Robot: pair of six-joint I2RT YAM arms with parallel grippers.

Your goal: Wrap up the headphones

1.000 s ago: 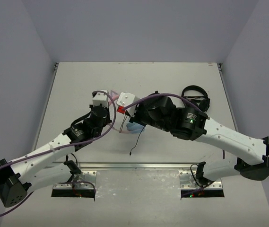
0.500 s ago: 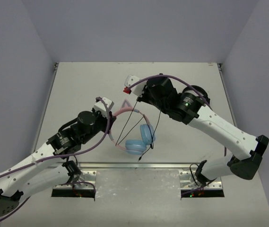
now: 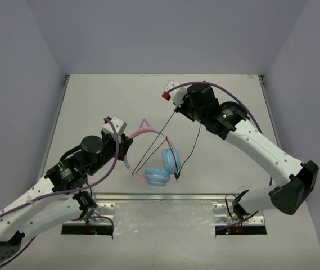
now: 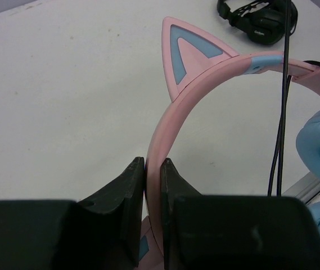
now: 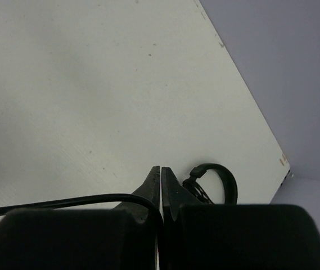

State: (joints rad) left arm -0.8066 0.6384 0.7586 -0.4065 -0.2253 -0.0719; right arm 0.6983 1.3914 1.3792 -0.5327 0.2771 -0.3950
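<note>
The left jaws squeeze the pink headband (image 4: 204,84) of the headphones (image 3: 158,169), which are near the front middle of the surface (image 3: 92,101). The right jaws pinch the thin black cable (image 4: 280,129), which stretches down and to the left toward the lower left part of the headband.

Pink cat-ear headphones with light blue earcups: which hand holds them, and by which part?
Left hand grips the pink headband; right hand pinches the thin black cable.

A flat, pale grey matte tabletop (image 3: 92,107) fills the middle of the top view. Small all-black headphones (image 4: 255,19) lie on it, at the upper right of the left wrist view. Whether the light blue earcups of the pink cat-ear headphones (image 3: 157,176) touch it cannot be told.
</note>
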